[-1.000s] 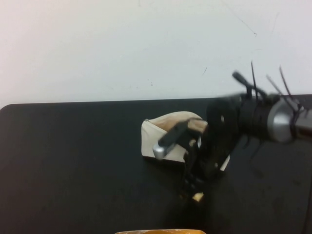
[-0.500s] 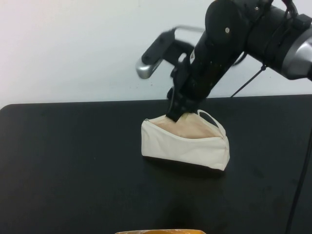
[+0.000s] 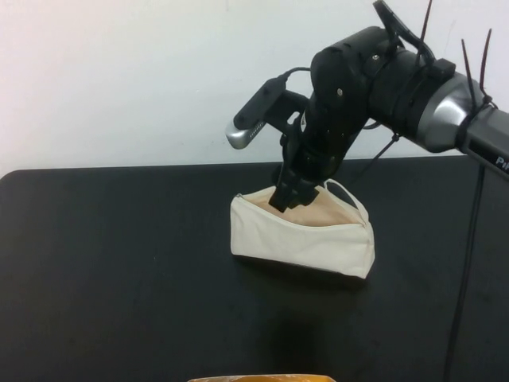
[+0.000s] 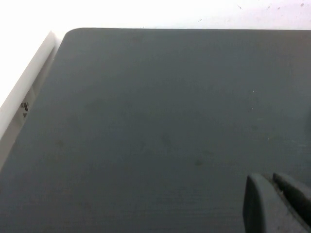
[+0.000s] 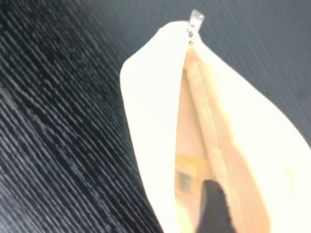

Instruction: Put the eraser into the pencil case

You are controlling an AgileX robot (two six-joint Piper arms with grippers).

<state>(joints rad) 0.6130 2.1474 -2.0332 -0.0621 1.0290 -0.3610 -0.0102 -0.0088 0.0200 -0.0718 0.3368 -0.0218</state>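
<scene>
The cream-white pencil case (image 3: pixel 302 235) stands unzipped in the middle of the black table, tan lining showing, loop strap at its right end. My right gripper (image 3: pixel 283 196) hangs over it with its tips just above the left part of the opening. In the right wrist view the cream-yellow eraser (image 5: pixel 186 174), barcode label up, sits inside the pencil case (image 5: pixel 146 97) below one dark finger (image 5: pixel 214 206); the other finger is hard to make out. My left gripper (image 4: pixel 268 180) is shut and empty over bare table; it does not show in the high view.
The black table (image 3: pixel 119 270) ends at a white wall behind. An orange object (image 3: pixel 262 378) pokes in at the table's front edge. The table's rounded corner and a white ledge (image 4: pixel 29 92) show in the left wrist view.
My right gripper lifted the eraser from the table in front of the pencil case, swung up over it, and has now come down slightly, still just above the opening. The left arm has not moved.
</scene>
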